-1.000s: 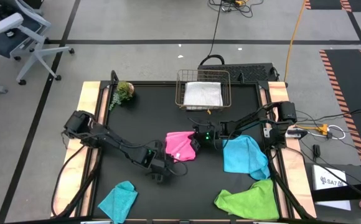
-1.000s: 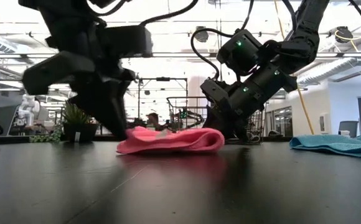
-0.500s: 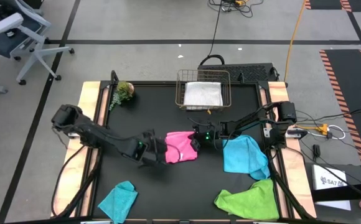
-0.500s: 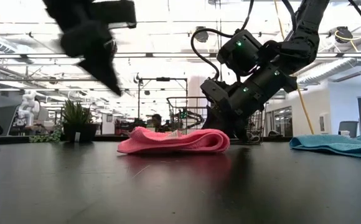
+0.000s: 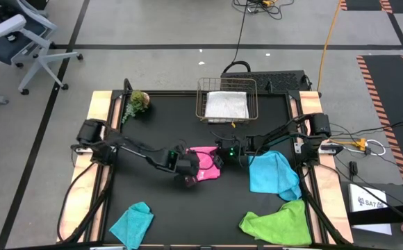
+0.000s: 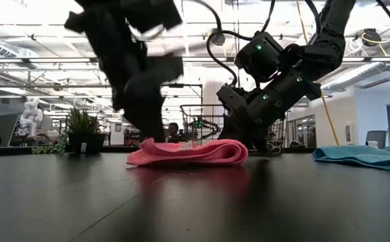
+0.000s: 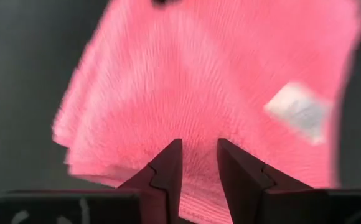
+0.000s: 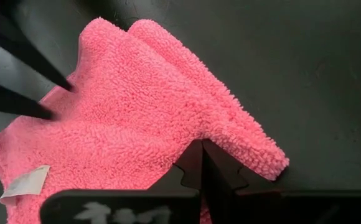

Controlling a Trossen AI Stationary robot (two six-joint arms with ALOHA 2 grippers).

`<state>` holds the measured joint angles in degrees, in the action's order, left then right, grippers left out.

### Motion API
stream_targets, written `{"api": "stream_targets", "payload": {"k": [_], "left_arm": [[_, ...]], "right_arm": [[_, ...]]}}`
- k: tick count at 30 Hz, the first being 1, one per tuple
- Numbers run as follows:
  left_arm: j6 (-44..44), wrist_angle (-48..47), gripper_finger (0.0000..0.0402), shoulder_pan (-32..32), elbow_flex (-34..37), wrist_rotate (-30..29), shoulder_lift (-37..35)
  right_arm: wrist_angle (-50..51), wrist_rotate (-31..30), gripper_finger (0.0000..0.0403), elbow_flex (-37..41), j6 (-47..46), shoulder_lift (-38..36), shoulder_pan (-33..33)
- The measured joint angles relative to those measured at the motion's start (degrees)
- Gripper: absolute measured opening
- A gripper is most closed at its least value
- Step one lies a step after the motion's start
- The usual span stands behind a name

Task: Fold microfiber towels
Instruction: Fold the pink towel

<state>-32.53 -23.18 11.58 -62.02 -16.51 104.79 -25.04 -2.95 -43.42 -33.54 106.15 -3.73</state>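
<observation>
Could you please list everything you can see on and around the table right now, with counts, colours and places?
pink towel: 1, hot pink, folded, table centre, between both grippers
white towel: 1, white, folded, inside the wire basket
wire basket: 1, dark metal, far edge of the table
sky blue towel: 1, crumpled, right side
lime green towel: 1, crumpled, near right corner
teal towel: 1, crumpled, near left corner
plant: 1, green, far left corner
office chair: 1, grey, on the floor beyond the table
left gripper: 1, dark, jaws slightly apart, at the pink towel's left edge
right gripper: 1, dark, jaws shut, at the pink towel's right edge
</observation>
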Motion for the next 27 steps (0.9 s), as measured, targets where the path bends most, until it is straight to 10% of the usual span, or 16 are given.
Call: {"api": "stream_targets", "payload": {"k": [27], "left_arm": [[2.23, 8.64, 0.0104, -1.90, 0.09, -0.17, 4.69]], "right_arm": [[12.49, -0.10, 0.0000, -0.01, 4.16, -12.55, 12.05]]}}
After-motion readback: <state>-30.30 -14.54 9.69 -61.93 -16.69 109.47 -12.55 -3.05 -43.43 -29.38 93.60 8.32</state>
